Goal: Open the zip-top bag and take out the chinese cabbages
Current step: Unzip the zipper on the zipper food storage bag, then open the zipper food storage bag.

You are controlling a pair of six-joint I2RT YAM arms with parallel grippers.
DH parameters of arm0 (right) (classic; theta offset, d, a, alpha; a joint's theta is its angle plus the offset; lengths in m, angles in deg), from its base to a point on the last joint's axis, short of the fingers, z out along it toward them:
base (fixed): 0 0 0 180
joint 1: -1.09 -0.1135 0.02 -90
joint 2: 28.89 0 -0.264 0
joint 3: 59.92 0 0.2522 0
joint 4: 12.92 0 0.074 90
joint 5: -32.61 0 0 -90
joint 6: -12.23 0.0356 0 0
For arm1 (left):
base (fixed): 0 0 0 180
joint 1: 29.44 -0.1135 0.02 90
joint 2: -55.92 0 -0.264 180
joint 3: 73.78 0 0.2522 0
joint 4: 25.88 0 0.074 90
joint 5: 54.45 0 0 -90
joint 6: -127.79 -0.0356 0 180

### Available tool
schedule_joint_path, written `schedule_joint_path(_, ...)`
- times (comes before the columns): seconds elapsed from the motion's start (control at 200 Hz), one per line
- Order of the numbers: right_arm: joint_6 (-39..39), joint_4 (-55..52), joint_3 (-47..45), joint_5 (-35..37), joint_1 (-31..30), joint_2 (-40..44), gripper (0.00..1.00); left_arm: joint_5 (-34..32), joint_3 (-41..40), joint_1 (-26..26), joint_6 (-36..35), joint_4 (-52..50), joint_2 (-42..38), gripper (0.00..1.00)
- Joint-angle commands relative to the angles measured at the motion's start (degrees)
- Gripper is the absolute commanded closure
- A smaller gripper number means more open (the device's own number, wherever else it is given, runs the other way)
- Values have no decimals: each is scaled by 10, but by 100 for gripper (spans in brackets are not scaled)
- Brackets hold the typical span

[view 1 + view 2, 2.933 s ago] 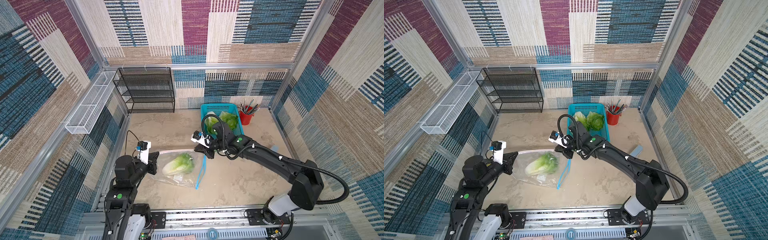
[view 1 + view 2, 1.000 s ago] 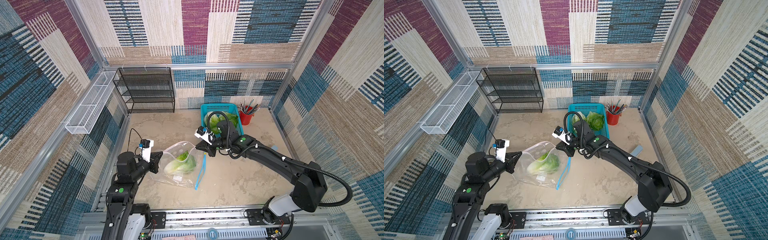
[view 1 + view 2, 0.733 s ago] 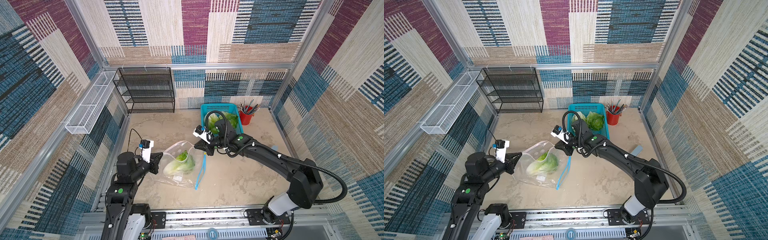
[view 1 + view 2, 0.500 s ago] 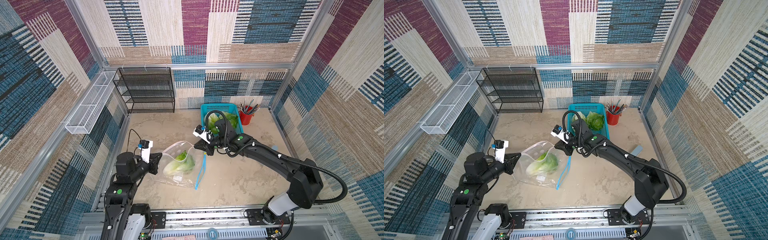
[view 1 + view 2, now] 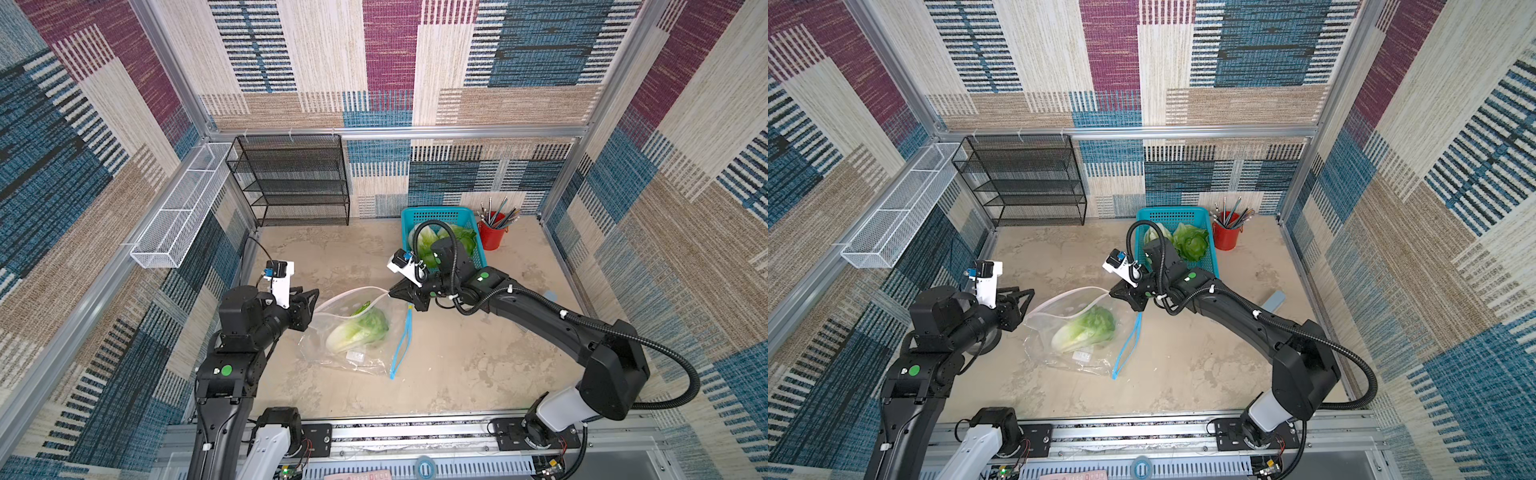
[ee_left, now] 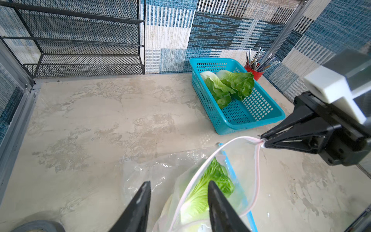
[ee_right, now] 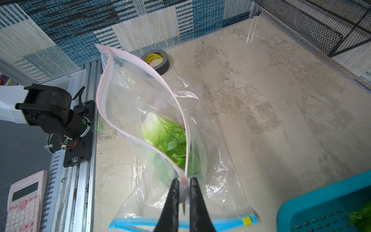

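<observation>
The clear zip-top bag (image 5: 353, 353) lies mid-table in both top views, with a pink zip rim and a blue bottom strip. Its mouth bows open. One chinese cabbage (image 5: 359, 330) lies inside, white base and green tips, also visible in the right wrist view (image 7: 168, 136). Two more chinese cabbages (image 6: 230, 84) rest in the teal basket (image 6: 251, 120). My right gripper (image 7: 183, 180) is shut on the far corner of the pink rim (image 6: 259, 140). My left gripper (image 6: 178, 182) stands open at the mouth's other end, its fingers clear of the rim, holding nothing.
A black mesh shelf (image 5: 291, 183) stands at the back left, and a white wire tray (image 5: 178, 208) hangs on the left wall. A red cup of pencils (image 5: 492, 232) stands beside the basket. A tape roll (image 7: 156, 60) lies by the left arm's base. A pink calculator (image 7: 24, 200) sits beyond the front rail.
The two grippers came closer and the bag's mouth bowed open. My left gripper then opened and let go of the rim. The right gripper keeps its hold.
</observation>
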Motion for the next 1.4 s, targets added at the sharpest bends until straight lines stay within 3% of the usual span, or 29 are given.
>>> schedule_joint_path(0.0, 7, 12, -1, -3, -2, 7, 100, 29, 25, 0, -7, -12, 24, 50)
schedule_joint_path(0.25, -2, 10, -11, -9, -1, 14, 100, 184, 67, 2, -34, -22, 113, 51)
schedule_joint_path(0.351, -9, -3, -2, -11, -1, 7, 100, 210, 81, 18, -54, -33, 141, 52)
schedule_joint_path(0.621, -16, -3, -1, -15, -1, 5, 100, 130, 108, 80, -124, -80, 197, 54)
schedule_joint_path(0.751, -18, -4, 1, -18, -1, 3, 100, 58, 117, 107, -143, -81, 231, 54)
schedule_joint_path(0.882, -24, -12, 7, -17, -2, 1, 100, 45, 130, 117, -150, -80, 260, 55)
schedule_joint_path(0.997, -25, -12, 6, -15, -2, 1, 100, 37, 132, 124, -154, -80, 272, 68)
schedule_joint_path(1.353, -28, -13, 10, -16, -1, -7, 100, 32, 99, 136, -169, -81, 256, 69)
schedule_joint_path(1.398, -28, -13, 10, -17, -2, -7, 100, 29, 96, 137, -169, -80, 257, 72)
